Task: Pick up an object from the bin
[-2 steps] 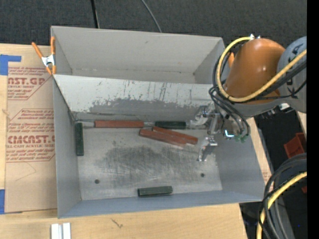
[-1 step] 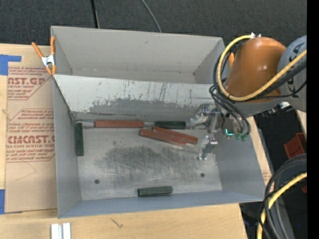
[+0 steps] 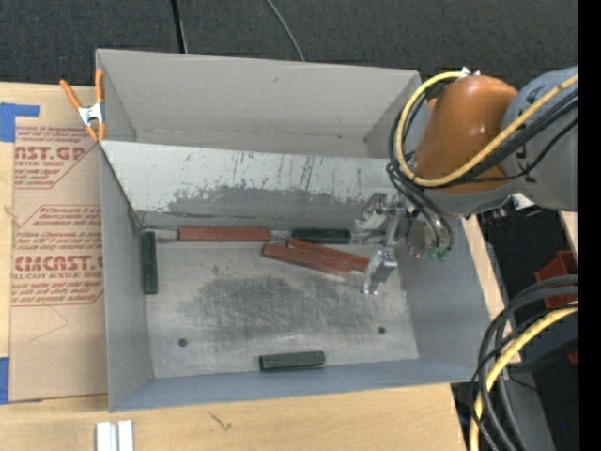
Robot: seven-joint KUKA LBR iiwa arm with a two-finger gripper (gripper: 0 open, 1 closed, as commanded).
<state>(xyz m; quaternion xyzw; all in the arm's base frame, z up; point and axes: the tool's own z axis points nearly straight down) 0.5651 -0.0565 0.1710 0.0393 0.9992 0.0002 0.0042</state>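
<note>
Brown bar under the end effector, grasp not yet made

I see the end effector (image 3: pixel 377 244) low in the bin (image 3: pixel 127 252), at the right end of the slanted red-brown bar (image 3: pixel 315 256); its fingers look apart, one on either side of that end; nothing is clamped. A dark green bar (image 3: pixel 319 236) lies just behind. I judge this the approach step; next comes closing squarely on the brown bar, then lifting.

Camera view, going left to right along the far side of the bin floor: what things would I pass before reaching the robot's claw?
dark green bar by the left wall → long red-brown bar at the far wall → short dark green bar → gripper
</note>
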